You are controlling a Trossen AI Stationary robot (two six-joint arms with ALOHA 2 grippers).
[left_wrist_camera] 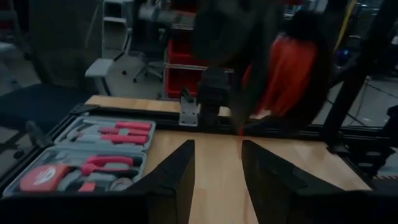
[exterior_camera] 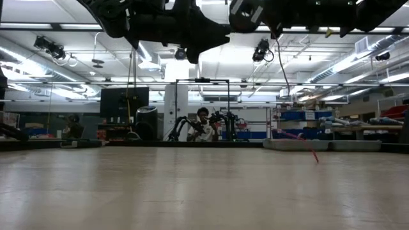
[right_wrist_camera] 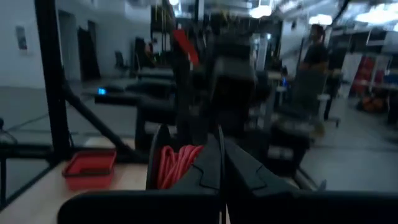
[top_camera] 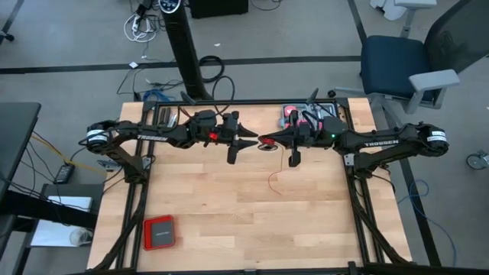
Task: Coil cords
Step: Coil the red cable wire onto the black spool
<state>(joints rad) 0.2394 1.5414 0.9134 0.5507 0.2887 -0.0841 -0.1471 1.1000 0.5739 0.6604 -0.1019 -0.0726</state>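
Observation:
The thin red cord is a small coil (right_wrist_camera: 177, 163) held high over the table's middle, where my two grippers meet tip to tip. My right gripper (top_camera: 263, 141), reaching level from the right, is shut at the coil (top_camera: 269, 145). A loose tail (top_camera: 290, 160) hangs from the coil, and the tail's end (exterior_camera: 308, 147) lies on the wood. My left gripper (left_wrist_camera: 217, 171), level from the left, stands open just short of the coil (left_wrist_camera: 289, 68) and touches nothing. My right gripper is shut at the red coil, which bulges out beside one finger (right_wrist_camera: 202, 165). The fingers themselves hide the spot where they pinch. They come in level from the table's right. The coil is lifted clear; a slack strand (exterior_camera: 279, 83) hangs below it to the table.
A grey tool tray (left_wrist_camera: 93, 155) with red-handled tools sits at the far edge, behind the grippers. A flat red box (top_camera: 159, 231) lies near the front left corner. Bare wood (top_camera: 252, 221) stretches below both arms. Black frame rails (top_camera: 137, 198) run along the table's sides.

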